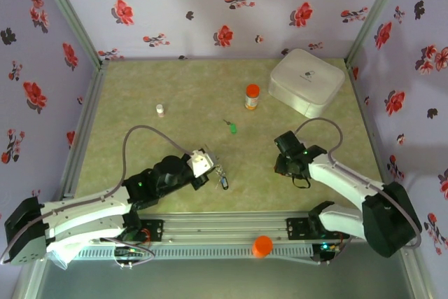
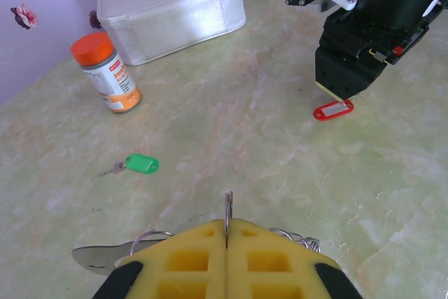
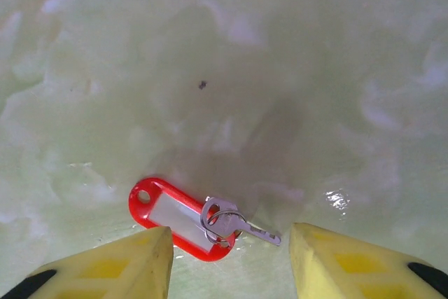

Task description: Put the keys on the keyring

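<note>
Above the table (image 1: 175,96), your left gripper (image 2: 227,246) is pinched tight on the keyring (image 2: 227,208), held edge-on. Your right gripper (image 3: 231,250) hangs with jaws apart, holding nothing, straddling the red-tagged key (image 3: 182,211) on the tabletop. Near the bottle (image 2: 105,71) lies the green-tagged key (image 2: 140,164).

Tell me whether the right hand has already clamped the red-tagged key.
No, the red-tagged key lies flat on the table in the gap of the right hand, whose fingers stand apart.
</note>
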You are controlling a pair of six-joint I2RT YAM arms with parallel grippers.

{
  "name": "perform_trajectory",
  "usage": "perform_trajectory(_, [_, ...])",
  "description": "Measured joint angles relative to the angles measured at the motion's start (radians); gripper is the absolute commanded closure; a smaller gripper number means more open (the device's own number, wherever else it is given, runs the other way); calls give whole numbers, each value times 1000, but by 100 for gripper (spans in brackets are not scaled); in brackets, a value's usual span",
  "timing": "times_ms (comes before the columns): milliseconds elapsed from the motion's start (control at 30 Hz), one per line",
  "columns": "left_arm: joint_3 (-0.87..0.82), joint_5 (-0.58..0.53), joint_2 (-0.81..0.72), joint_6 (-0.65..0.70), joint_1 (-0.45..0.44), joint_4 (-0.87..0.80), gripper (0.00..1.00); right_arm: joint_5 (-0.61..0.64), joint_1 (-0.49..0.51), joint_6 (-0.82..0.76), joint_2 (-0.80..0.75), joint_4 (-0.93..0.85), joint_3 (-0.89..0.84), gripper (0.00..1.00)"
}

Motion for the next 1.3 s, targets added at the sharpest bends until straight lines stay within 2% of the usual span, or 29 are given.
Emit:
perform_trajectory(100, [0, 0, 4, 0, 0, 0, 100, -2, 0, -5, 12, 1, 0, 59])
perform_trajectory(433, [2, 0, 6, 0, 0, 3, 100, -2, 0, -27, 82, 1, 1, 60])
perform_trajectory(567, [2, 0, 6, 0, 0, 3, 100, -3, 0, -38, 90, 1, 4, 67])
perform_trajectory(767, [2, 0, 6, -1, 0, 2, 100, -10, 0, -60, 94, 5, 20, 84])
perform_trajectory(1067, [2, -1, -5, -5, 0, -2, 100, -57, 30, -92, 71, 24, 47, 87])
perform_trajectory(1300, [2, -1, -5, -5, 0, -1, 100, -183, 106, -112, 64, 120, 75, 87])
